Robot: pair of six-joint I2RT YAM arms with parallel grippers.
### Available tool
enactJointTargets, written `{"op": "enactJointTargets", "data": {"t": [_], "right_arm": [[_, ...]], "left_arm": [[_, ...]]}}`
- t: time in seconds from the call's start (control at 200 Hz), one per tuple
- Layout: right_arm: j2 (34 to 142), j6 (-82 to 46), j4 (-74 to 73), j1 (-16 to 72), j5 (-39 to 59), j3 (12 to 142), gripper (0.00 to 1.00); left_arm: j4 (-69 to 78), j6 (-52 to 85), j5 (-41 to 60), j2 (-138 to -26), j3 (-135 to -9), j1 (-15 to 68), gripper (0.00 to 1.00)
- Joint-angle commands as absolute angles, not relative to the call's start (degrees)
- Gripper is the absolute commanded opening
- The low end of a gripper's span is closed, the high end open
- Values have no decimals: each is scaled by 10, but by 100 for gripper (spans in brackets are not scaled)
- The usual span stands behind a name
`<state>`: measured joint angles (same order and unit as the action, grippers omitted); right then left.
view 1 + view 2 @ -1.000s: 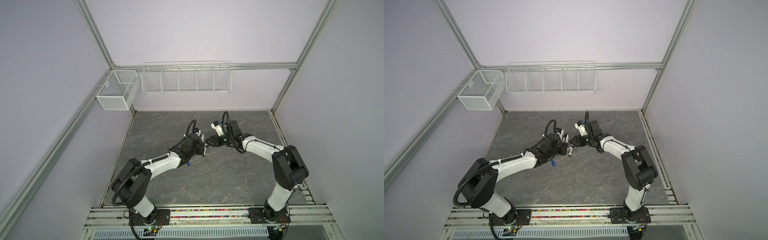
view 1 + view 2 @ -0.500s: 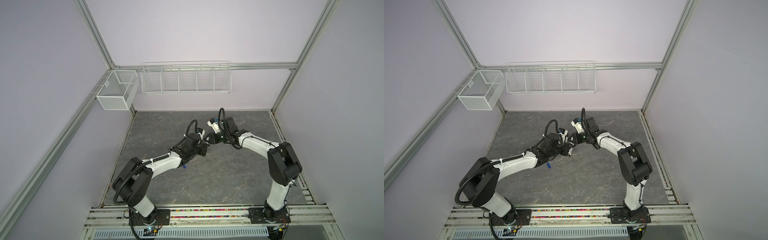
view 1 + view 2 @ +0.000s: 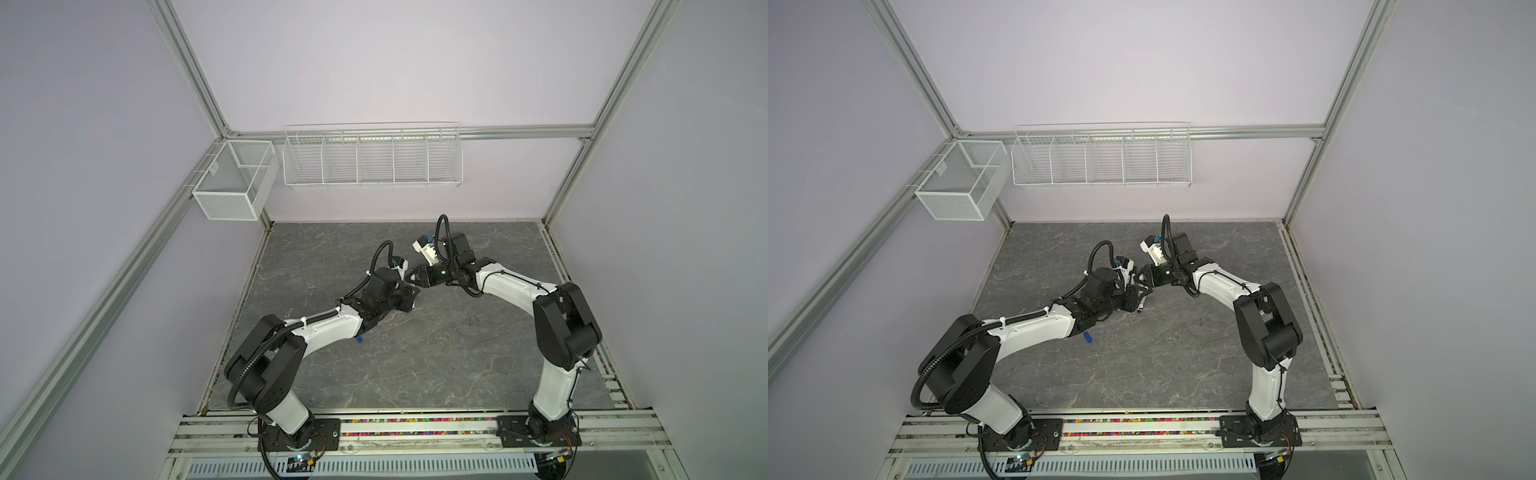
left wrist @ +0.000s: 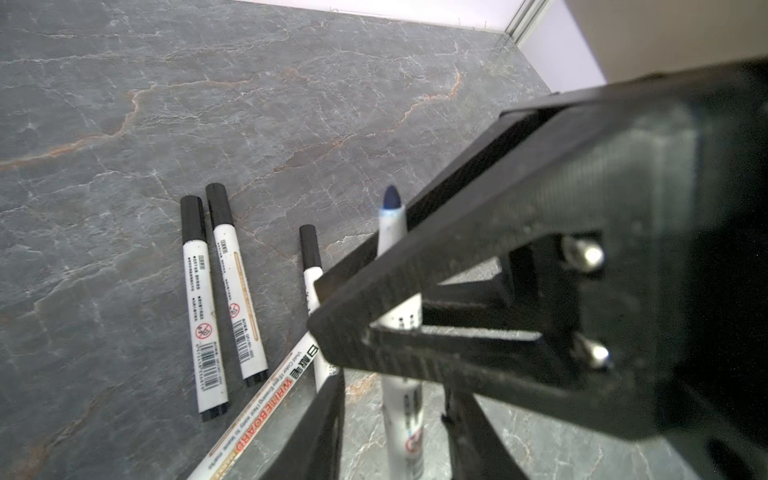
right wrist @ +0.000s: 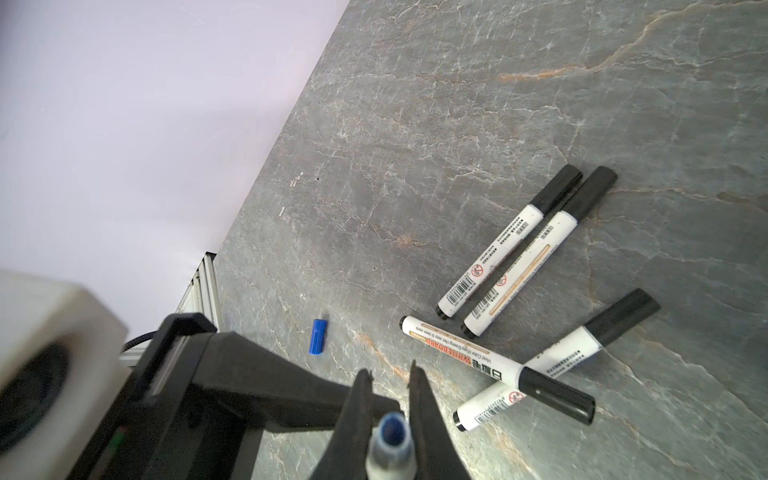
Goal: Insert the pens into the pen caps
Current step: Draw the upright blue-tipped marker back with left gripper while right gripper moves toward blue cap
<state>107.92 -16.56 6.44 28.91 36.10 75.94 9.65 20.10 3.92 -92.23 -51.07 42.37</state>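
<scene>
In both top views the left gripper and the right gripper are meeting tip to tip over the middle of the grey tabletop. The blue cap is lying alone on the surface just beside the left forearm. At this range it is not showing how either pair of jaws is standing. In the left wrist view the blue pen is showing uncapped, its blue tip pointing away from the camera. The left gripper's fingers are standing apart on either side of the barrel with a gap on each side, so that gripper is sitting open around the pen. The right gripper is crossing in front and pinching the pen nearer its tip. Four black-capped pens are lying on the table beyond. In the right wrist view the right gripper's jaws are clamping the blue pen just below its tip. The blue cap is resting well apart from the black-capped pens, two of which are lying side by side and two crossed.
</scene>
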Motion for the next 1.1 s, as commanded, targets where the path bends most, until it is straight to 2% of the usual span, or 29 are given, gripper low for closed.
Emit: {"op": "enactJointTargets", "data": {"t": [0.0, 0.22, 0.31, 0.35, 0.41, 0.43, 0.47, 0.585, 0.71, 0.86, 0.965, 1.095], "right_arm": [[1064, -181, 45, 281, 381, 749, 10], [1054, -223, 0, 268, 402, 737, 10], [1054, -229, -3, 266, 406, 737, 10], [1054, -229, -2, 265, 407, 737, 10], [1054, -229, -1, 265, 407, 737, 10], [1054, -229, 0, 265, 407, 737, 11], [1054, -229, 2, 265, 403, 737, 15], [1049, -223, 11, 262, 385, 736, 36], [1044, -193, 49, 257, 349, 742, 41], [1038, -161, 87, 250, 318, 747, 42], [1038, -156, 93, 249, 309, 742, 42], [1044, -155, 101, 248, 304, 743, 42]], "left_arm": [[101, 202, 39, -935, -521, 421, 39], [81, 196, 71, -958, -544, 421, 34], [79, 193, 78, -961, -550, 421, 29], [84, 194, 80, -959, -549, 421, 21], [96, 194, 81, -953, -543, 420, 1], [99, 196, 78, -950, -541, 419, 0], [101, 205, 72, -944, -537, 416, 0], [70, 235, 57, -898, -507, 387, 0], [3, 259, 21, -794, -427, 346, 0], [-187, 306, -48, -611, -345, 340, 0], [-339, 426, -134, -458, -284, 338, 0], [-502, 591, -159, -299, -228, 334, 0]]}}
